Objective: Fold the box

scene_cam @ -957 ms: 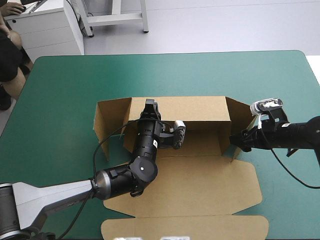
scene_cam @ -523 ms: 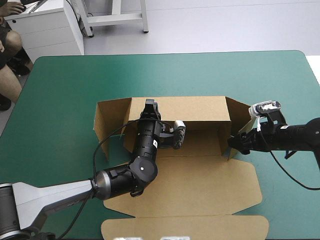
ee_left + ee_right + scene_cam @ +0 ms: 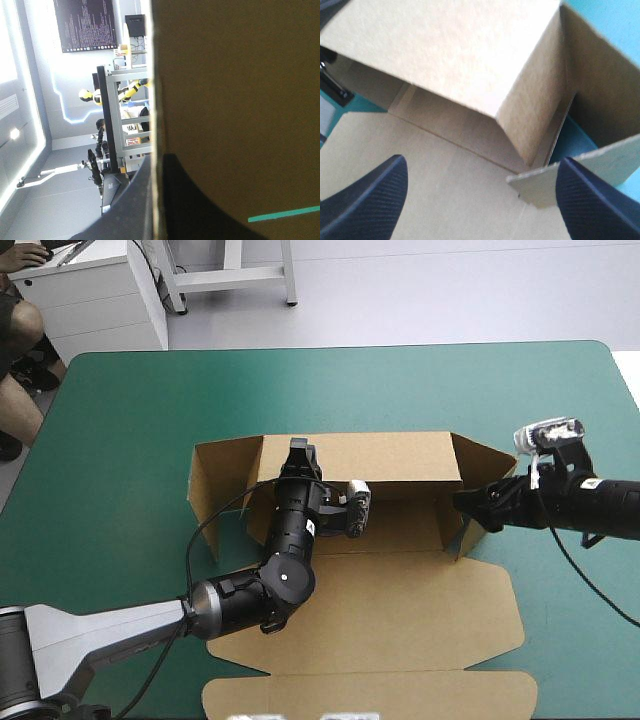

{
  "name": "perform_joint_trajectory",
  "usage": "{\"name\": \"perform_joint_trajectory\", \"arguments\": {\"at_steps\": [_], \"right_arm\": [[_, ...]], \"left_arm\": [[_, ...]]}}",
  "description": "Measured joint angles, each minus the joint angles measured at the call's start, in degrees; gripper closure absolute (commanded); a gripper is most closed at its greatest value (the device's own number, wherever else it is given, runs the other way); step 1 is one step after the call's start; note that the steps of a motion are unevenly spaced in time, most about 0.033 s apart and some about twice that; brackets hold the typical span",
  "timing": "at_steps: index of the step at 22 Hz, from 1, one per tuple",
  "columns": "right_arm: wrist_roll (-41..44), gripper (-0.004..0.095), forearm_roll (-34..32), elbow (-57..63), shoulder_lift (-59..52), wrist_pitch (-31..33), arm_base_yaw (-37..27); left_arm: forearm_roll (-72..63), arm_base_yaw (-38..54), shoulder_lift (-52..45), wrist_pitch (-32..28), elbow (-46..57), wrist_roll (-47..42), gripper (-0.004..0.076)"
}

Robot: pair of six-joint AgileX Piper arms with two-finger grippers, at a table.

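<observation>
a: where's the box sitting?
b: the brown box (image 3: 400, 528) is around the middle of the table (image 3: 130, 420), on the teal-green cover. its long far wall (image 3: 390, 455) stands raised, and the left end flap (image 3: 222, 480) and right end flap (image 3: 482, 468) angle off it at either end. the lid panel (image 3: 400, 610) lies flat on the near side, reaching almost to the near edge
a: and the left claw?
b: the left gripper (image 3: 299, 454) is up at the top edge of the far wall, left of its middle. in the left wrist view its black fingers (image 3: 190, 205) sit on either side of the board's edge, all but pressed together, so it's pinching the box
a: the right one?
b: the right gripper (image 3: 466, 504) comes in from the right, its tip at the box's right end, just beside the right end flap. in its own wrist view the fingers (image 3: 370, 197) are spread wide, the box's raised corner ahead between them, nothing gripped
a: is it touching the board?
b: can't tell. a cut edge of board (image 3: 545, 187) lies just beside one finger
</observation>
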Motion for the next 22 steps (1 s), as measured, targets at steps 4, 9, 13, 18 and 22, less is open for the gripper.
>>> {"name": "perform_joint_trajectory", "arguments": {"at_steps": [4,9,13,18,22], "right_arm": [[7.33,0.0167,-3.0,-11.94,2.09,-3.36,0.0],[20.7,0.0167,-16.66,-25.99,12.1,-4.23,0.0],[24.16,0.0167,-18.46,-32.56,22.2,-2.4,0.0],[24.91,0.0167,-19.49,-33.36,31.12,-0.19,0.0],[24.85,0.0167,-20.72,-33.3,35.26,2.97,0.0]], "left_arm": [[0.0,0.0,0.0,0.0,0.0,0.0,0.0734],[0.0,0.0,0.0,0.0,0.0,0.0,0.0734],[0.0,0.0,0.0,0.0,0.0,0.0,0.0734],[0.0,0.0,0.0,0.0,0.0,0.0,0.0734],[0.0,0.0,0.0,0.0,0.0,0.0,0.0734]]}}
